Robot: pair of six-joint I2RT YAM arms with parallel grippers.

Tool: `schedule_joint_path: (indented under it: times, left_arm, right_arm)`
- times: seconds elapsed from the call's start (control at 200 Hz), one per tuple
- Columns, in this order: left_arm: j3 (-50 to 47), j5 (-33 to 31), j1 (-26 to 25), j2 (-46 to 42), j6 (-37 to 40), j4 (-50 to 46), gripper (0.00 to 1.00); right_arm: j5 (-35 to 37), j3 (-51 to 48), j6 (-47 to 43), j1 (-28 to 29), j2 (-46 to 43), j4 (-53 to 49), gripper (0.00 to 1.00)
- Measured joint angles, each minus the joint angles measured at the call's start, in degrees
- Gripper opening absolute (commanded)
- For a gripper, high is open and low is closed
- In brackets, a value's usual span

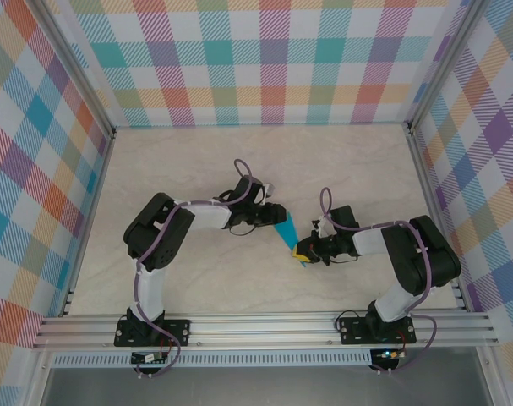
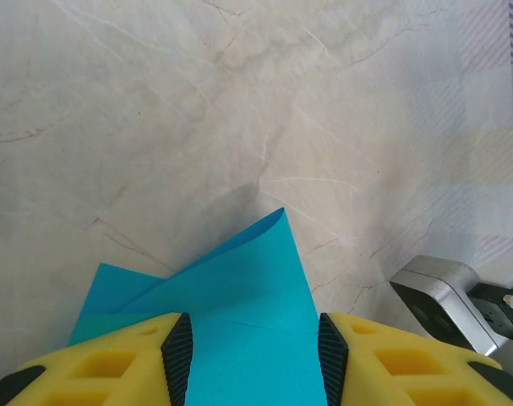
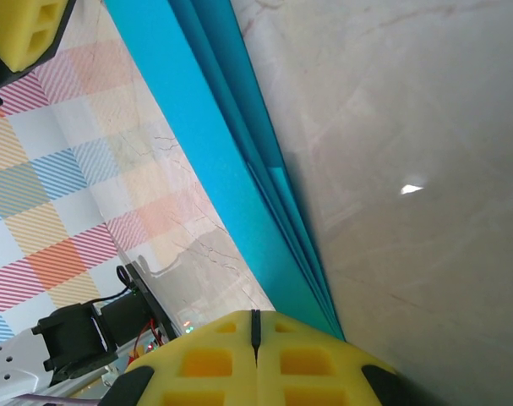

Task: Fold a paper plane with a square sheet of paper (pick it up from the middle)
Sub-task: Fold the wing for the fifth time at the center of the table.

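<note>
Creasing stage: right tool [image 3: 256,326] clamped on narrow creased teal-blue paper sheet [image 3: 231,127], left tool [image 2: 254,348] apart astride it; next likely needs a pinch along the fold.

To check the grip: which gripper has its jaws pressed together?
The right gripper: its jaws meet on the folded teal paper's edge. The left gripper's jaws stand apart, paper between them.

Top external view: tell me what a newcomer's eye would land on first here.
The bright folded teal paper at mid-table, spanning the gap between the two arms, stands out against the pale marble table. The right claw is shut on its near end, while the left claw straddles its far end with jaws apart. Pastel plaid walls ring the scene.
</note>
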Motion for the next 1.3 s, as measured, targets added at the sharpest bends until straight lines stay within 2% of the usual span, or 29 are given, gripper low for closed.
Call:
schedule_joint_path:
  times: [0.45,0.855,0.99,1.16,1.3]
  left_arm:
    - [0.22,4.46,2.14,0.76,0.74,0.59,0.46]
    - [3.37,2.16,6.4,0.76,2.19,-3.5,0.47]
    - [3.76,1.14,6.51,-2.01,2.05,-5.53,0.47]
    - [2.64,-1.05,4.83,-10.08,0.61,-5.77,0.45]
    - [0.31,-3.39,-0.22,-14.56,-1.33,-3.26,0.42]
  right_arm:
    - [-0.98,0.02,-1.6,-0.42,0.33,-0.11,0.0]
    - [-1.77,0.83,-1.77,-0.46,0.9,-1.14,0.0]
    - [-1.86,1.49,-1.75,-0.46,1.11,-2.4,0.0]
    - [-1.77,1.92,-1.75,-0.46,1.16,-3.3,0.0]
    - [-1.62,2.05,-1.75,-0.46,1.16,-3.5,0.0]
